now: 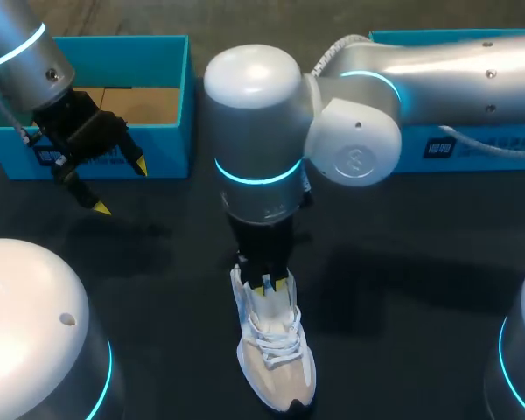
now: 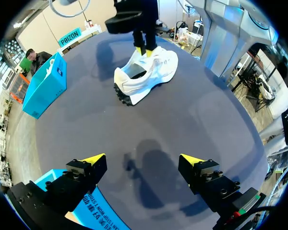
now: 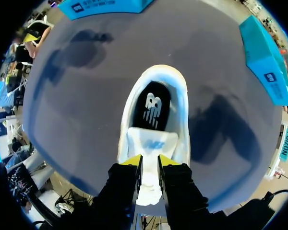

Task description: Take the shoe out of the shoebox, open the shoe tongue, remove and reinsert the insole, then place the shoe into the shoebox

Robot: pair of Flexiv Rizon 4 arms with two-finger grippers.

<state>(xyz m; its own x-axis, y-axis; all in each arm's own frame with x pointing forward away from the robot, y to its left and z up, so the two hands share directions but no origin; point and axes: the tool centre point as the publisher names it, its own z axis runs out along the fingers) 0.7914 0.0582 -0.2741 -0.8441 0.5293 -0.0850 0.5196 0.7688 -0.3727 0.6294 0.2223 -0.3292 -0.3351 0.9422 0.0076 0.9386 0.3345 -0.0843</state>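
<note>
**Pinching the tongue [image 3: 151, 143] of the shoe [image 1: 276, 354]**

Our right gripper [image 3: 150, 160] is clamped on the tongue. The white shoe stands upright on the dark table [image 1: 402, 262], outside the shoebox [image 1: 171, 87], black insole [image 3: 152, 106] showing. Our left gripper [image 1: 121, 186] hangs beside the shoebox, fingers apart.

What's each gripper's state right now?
Left gripper: open, empty.
Right gripper: shut on the shoe tongue.
</note>
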